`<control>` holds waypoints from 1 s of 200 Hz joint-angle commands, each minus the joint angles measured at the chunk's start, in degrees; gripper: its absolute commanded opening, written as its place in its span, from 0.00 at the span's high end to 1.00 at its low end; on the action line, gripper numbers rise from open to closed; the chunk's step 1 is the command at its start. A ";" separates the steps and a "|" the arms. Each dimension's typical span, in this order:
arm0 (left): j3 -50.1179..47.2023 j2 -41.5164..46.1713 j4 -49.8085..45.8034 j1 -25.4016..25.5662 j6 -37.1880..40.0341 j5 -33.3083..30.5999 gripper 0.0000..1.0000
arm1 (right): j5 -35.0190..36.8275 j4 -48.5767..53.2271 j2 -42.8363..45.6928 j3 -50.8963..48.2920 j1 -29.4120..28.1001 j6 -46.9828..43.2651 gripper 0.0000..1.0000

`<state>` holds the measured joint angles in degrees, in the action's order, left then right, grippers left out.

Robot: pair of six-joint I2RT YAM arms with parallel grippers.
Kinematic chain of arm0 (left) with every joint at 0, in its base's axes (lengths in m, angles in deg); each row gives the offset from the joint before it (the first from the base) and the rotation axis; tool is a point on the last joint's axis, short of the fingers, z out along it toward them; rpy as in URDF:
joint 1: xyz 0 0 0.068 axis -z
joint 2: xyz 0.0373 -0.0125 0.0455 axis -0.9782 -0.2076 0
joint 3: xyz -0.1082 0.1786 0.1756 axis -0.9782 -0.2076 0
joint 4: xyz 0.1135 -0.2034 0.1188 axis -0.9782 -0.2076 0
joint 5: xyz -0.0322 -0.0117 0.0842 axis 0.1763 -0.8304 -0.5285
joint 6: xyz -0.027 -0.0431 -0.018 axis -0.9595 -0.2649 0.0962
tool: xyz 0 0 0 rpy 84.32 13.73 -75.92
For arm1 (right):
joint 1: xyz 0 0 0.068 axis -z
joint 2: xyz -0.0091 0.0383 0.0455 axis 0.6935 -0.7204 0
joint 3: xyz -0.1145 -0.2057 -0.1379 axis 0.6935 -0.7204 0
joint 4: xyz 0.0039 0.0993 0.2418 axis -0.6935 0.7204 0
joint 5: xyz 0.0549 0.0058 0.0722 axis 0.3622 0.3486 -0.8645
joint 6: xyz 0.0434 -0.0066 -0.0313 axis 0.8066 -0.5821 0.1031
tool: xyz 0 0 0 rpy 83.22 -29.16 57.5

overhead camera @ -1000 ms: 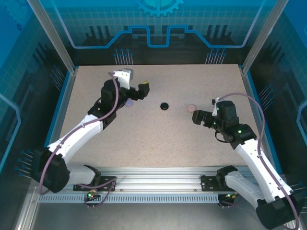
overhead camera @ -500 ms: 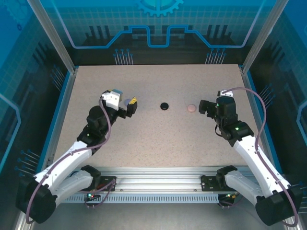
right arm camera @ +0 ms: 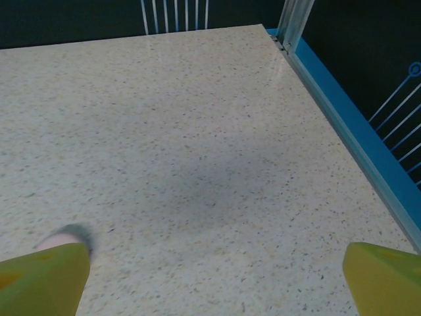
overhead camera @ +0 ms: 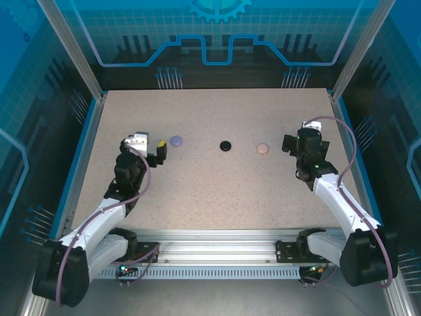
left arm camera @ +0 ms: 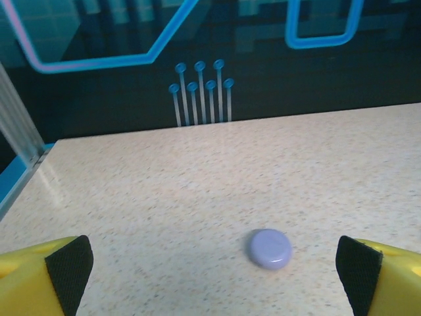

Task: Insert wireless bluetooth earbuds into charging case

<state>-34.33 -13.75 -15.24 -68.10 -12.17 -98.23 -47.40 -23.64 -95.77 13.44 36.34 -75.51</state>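
Observation:
Three round charging cases lie shut in a row across the table: lilac [overhead camera: 176, 140], black [overhead camera: 225, 145] and pale pink [overhead camera: 262, 149]. The wireless bluetooth earbuds are out of view. My left gripper [overhead camera: 159, 151] hovers just left of the lilac case, open and empty. In the left wrist view the lilac case [left arm camera: 270, 248] rests on the table ahead of the open left gripper [left arm camera: 214, 273], nearer its right finger. My right gripper [overhead camera: 287, 143] is open and empty, to the right of the pink case. A sliver of that pink case [right arm camera: 60, 236] peeks past the left finger of the right gripper [right arm camera: 217, 280].
The speckled table [overhead camera: 217, 191] is framed by blue edging and aluminium posts, with a post and blue rim [right arm camera: 342, 112] close on the right gripper's side. Dark patterned walls stand behind the far edge.
Both arms have moved outward. The left gripper left the spot over the lilac case and went left. The right gripper went right, away from the pink case.

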 commanded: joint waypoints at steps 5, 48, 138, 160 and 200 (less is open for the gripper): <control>-1.35 -3.10 3.57 -2.88 -0.84 1.72 0.01 | 0.86 -9.09 -1.80 -2.53 2.97 -2.49 0.00; -5.06 -4.48 6.73 -4.74 -1.50 2.25 0.01 | -0.86 -14.85 -2.41 -7.03 5.26 -4.93 0.00; -6.85 -20.40 23.86 -4.73 -2.41 5.42 0.01 | -10.22 -31.40 -5.31 -14.55 5.22 -8.61 0.00; -6.92 -23.92 26.92 -4.73 -2.24 5.77 0.01 | -12.90 -36.23 -7.29 -16.54 4.78 -8.86 0.00; -6.05 -29.82 30.40 -4.72 -1.42 7.36 0.01 | -15.11 -51.96 -14.13 -21.82 0.72 -13.87 0.00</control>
<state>-40.43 -40.68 9.32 -72.30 -13.83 -93.62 -59.61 -62.43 -106.39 -5.88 39.46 -85.28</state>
